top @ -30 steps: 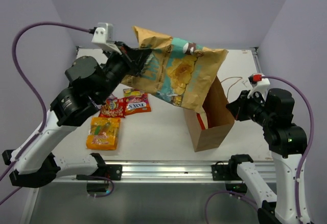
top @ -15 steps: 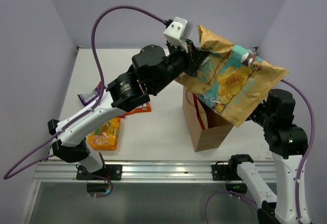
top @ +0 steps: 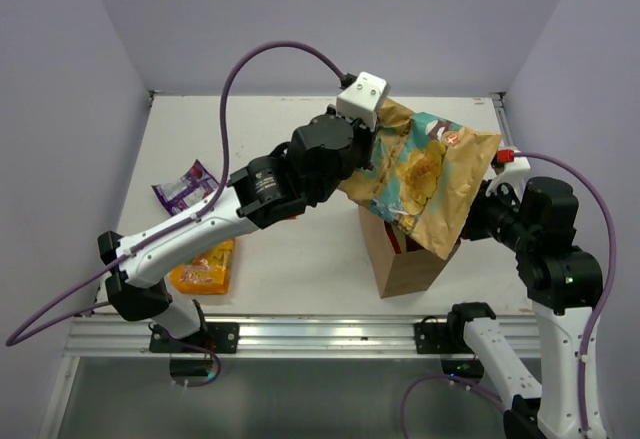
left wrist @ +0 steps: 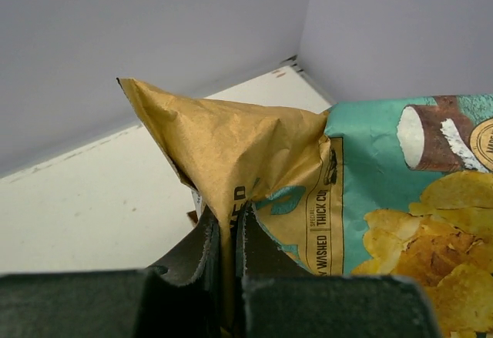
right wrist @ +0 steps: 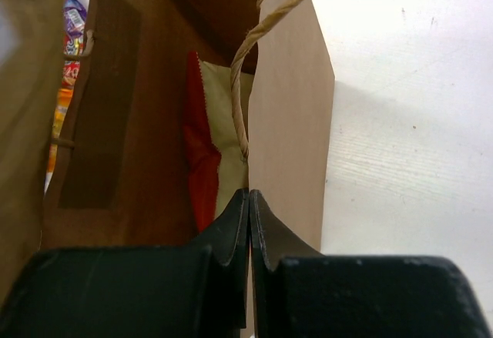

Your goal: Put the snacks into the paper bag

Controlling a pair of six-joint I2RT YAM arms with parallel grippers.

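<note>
One large tan-and-blue packet (top: 430, 174), clamped in the left claw (left wrist: 227, 226), has been swung down to the paper bag (top: 400, 264) mouth, whose wall is pinched by the closed right claw (right wrist: 249, 203)

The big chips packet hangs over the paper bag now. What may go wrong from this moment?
1. The large packet looks wider than the mouth of the paper bag and hangs tilted, so it may catch on the rim.
2. The left gripper pinches only one edge; the packet may slip.
3. The right gripper holds just one wall, so a push could crumple the bag.
</note>
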